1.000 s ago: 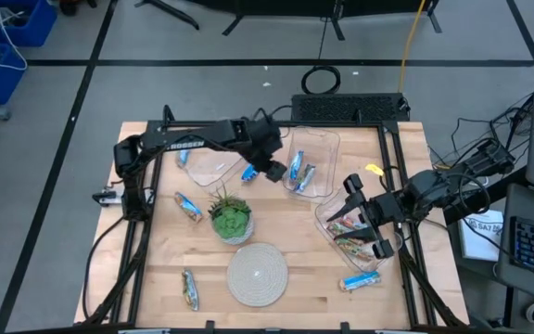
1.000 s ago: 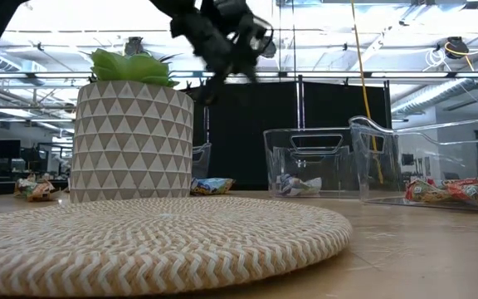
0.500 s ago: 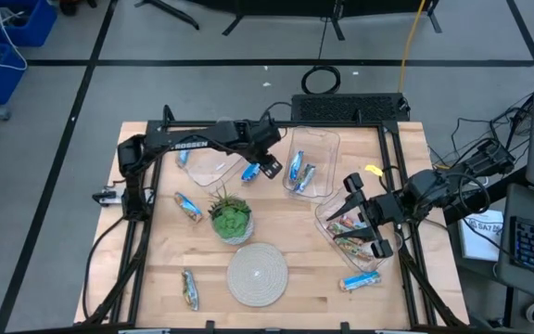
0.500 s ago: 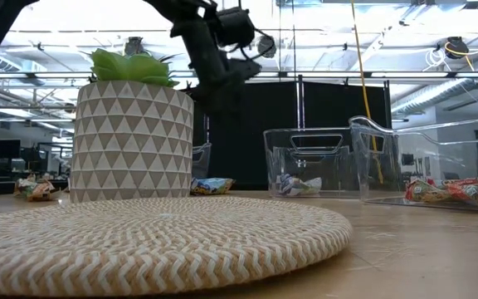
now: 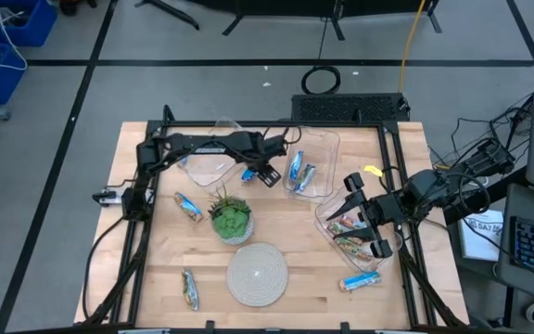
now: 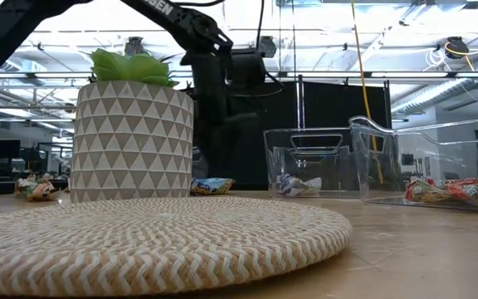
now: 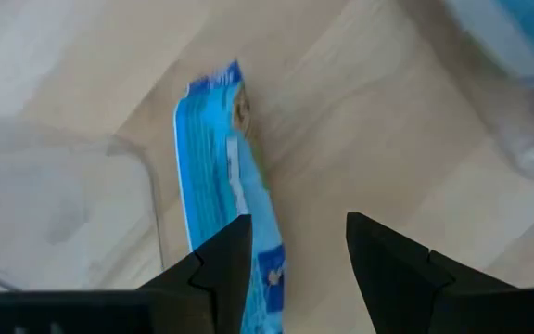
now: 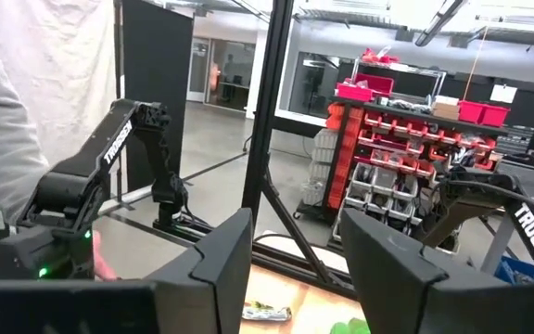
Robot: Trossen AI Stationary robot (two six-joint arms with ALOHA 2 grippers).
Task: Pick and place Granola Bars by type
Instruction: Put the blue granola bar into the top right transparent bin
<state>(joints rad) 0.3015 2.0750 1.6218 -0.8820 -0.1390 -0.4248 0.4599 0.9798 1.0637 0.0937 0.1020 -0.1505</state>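
Broadly, the wooden table carries everything, and the potted plant near its middle serves as the landmark. Just in front of the plant lies a round woven mat.

Behind the plant and slightly toward the left arm's side sits one clear bin. A second clear bin stands behind the plant toward the right arm's side, with blue-silver bars inside it. A third clear bin sits well off to the plant's right-arm side and holds the red, green and tan bars.

The left arm reaches across the table behind the plant, its gripper lowered between the first two bins. Its fingers stand a narrow way apart, closed on nothing, straddling the end of a bright blue bar that lies flat on the wood beside the first bin's corner. The right gripper hangs over the third bin with its fingers partly open and empty.

Loose bars remain on the table: one blue-silver bar just beside the plant on the left arm's side, one bar in front of the plant beside the mat, one blue bar in front of the third bin, and one beside the first bin.
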